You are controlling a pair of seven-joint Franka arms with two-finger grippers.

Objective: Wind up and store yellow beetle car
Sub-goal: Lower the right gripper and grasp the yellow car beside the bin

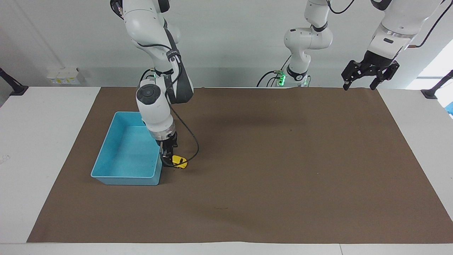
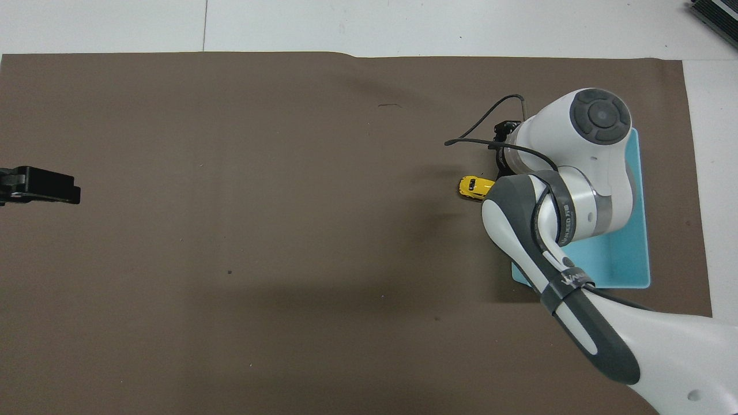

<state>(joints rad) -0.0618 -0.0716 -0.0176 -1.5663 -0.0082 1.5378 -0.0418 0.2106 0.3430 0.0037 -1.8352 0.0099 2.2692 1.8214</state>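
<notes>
Yellow beetle car (image 1: 178, 162) is what we look at first: it sits on the brown mat (image 1: 269, 170) that covers the desk (image 1: 39, 141), just beside the blue bin (image 1: 106, 166), on the bin's side toward the left arm's end of the desk and near the bin's corner farthest from the robots. We see nothing inside the bin; its pale blue floor shows bare where the arm does not cover it, and the car is outside it. Of the car we make out a small, rounded, bright-yellow body with dark windows and a dark wheel at its lower edge; in the overhead view only the end pointing away from the bin (image 2: 474, 187) shows, the rest being hidden under the arm. We find the right gripper (image 1: 169, 159) above the car's bin-side end, its jaws standing open; whether the fingers touch the car we cannot tell. A black cable loops through the air from the arm to the gripper. We see the left gripper (image 1: 358, 86) waiting high over the left arm's end of the mat, well apart from the bin, its jaws open and holding nothing.
</notes>
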